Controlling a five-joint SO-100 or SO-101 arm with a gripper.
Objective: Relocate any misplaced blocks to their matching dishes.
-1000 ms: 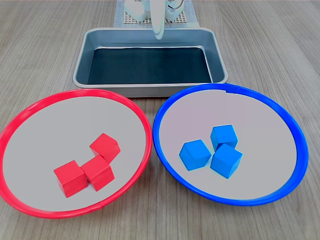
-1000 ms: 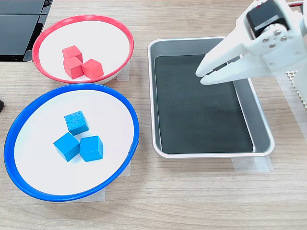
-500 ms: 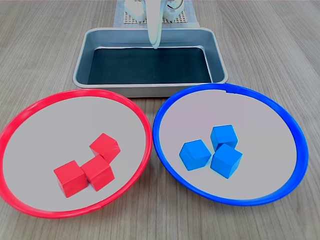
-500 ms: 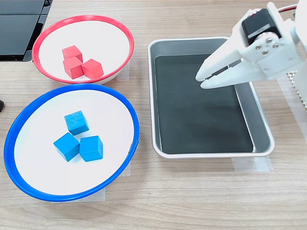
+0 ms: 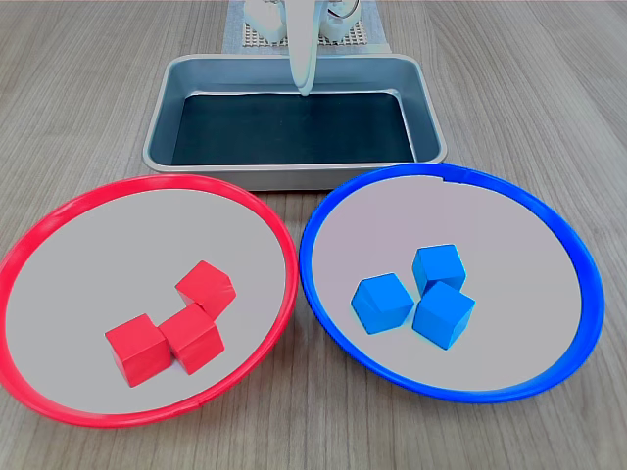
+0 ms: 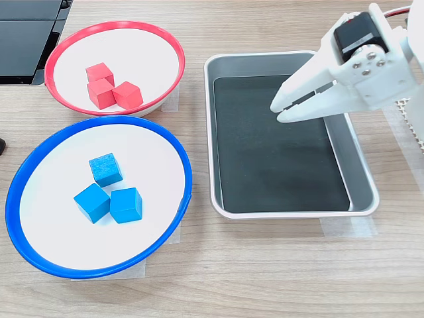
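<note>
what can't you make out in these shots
- Arm base: cut off by the top edge in the first exterior view and by the right edge in the second exterior view.
- Gripper: in the first exterior view only a thin edge-on strip shows over the tray.
- Dark object at the second exterior view's top left: cut off by the edge, so it cannot be identified.
- Red dish: its left rim is cropped in the first exterior view.

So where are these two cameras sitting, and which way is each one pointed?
First exterior view: raised above the table's front edge, looking down at a slant towards the arm's base; the red-rimmed dish and blue-rimmed dish are nearest, the metal tray behind, and only the narrow fingers hang in from the top.
Second exterior view: high, looking almost straight down from one side; the whole gripper reaches in from the second exterior view's right over the tray.
Both show three red blocks, three blue blocks, both dishes and the tray.
</note>
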